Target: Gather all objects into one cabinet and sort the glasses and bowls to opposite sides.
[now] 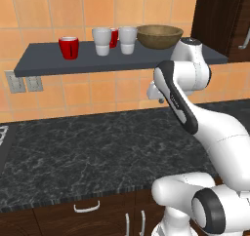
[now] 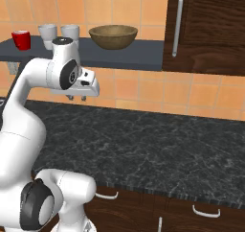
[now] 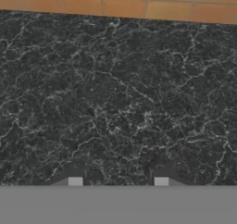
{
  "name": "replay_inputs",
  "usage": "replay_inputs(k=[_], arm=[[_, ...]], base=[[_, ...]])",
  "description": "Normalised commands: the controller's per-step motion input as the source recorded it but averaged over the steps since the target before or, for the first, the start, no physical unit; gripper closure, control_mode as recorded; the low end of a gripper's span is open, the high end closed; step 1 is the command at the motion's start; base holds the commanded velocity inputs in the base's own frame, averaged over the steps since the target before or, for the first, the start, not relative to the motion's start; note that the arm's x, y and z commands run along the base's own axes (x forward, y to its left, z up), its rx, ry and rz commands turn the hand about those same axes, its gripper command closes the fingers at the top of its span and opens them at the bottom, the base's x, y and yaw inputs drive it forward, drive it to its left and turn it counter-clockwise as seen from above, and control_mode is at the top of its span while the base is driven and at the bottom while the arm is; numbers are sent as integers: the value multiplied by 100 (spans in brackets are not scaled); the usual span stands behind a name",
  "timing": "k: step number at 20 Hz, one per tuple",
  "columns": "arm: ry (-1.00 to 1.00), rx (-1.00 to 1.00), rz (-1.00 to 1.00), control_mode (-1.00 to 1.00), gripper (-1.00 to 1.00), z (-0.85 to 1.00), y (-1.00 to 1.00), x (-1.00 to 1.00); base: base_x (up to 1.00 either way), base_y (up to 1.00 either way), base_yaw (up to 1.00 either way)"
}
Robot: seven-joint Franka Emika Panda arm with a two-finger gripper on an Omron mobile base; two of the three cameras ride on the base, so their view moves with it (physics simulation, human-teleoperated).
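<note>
Up on the dark wall shelf (image 1: 44, 59) stand a red mug (image 1: 69, 47), two white tumblers (image 1: 102, 41) (image 1: 127, 39) with a second red mug (image 1: 114, 37) behind them, and the wide brown bowl (image 1: 159, 36) at the right end. Below the shelf, the gripper (image 2: 76, 98) hangs over the black marble tabletop (image 1: 88, 152), pointing down, its fingertips (image 3: 75, 181) parted with nothing between them.

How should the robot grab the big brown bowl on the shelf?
Pinch the brown bowl by its thin rim, coming from the front and a little above. It sits upright and is probably too wide to go around; its near edge on the shelf faces the hand.
</note>
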Motion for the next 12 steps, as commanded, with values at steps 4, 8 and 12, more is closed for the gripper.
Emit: replay_inputs(k=[4, 8, 12], arm=[[0, 0, 0, -100, -100, 0, 0, 0], [0, 0, 0, -100, -100, 0, 0, 0], [-23, 0, 0, -100, -100, -1, 0, -65]], base=[[0, 0, 0], [0, 0, 0], [0, 0, 0]])
